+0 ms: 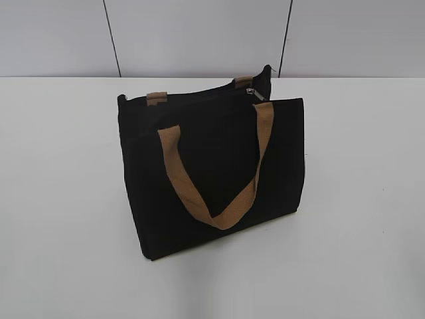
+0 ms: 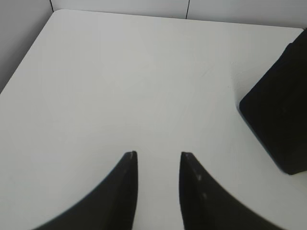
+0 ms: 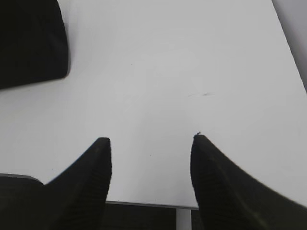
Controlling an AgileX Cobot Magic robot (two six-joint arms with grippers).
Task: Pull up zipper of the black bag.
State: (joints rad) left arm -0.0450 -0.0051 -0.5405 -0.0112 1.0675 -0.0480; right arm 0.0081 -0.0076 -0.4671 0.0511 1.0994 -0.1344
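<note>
The black bag (image 1: 212, 173) stands upright in the middle of the white table, its front tan handle (image 1: 219, 179) hanging down over the front panel. The zipper (image 1: 199, 93) runs along its top edge, with the small silver pull (image 1: 253, 92) at the right end. A corner of the bag shows in the left wrist view (image 2: 280, 120) at the right, and in the right wrist view (image 3: 29, 43) at the upper left. My left gripper (image 2: 158, 154) is open and empty over bare table. My right gripper (image 3: 151, 139) is open and empty near the table's edge. Neither gripper shows in the exterior view.
The white table (image 1: 358, 199) spreads round the bag on all sides. A grey panelled wall (image 1: 199, 33) stands behind it. The table's edge (image 3: 148, 205) lies just under my right gripper.
</note>
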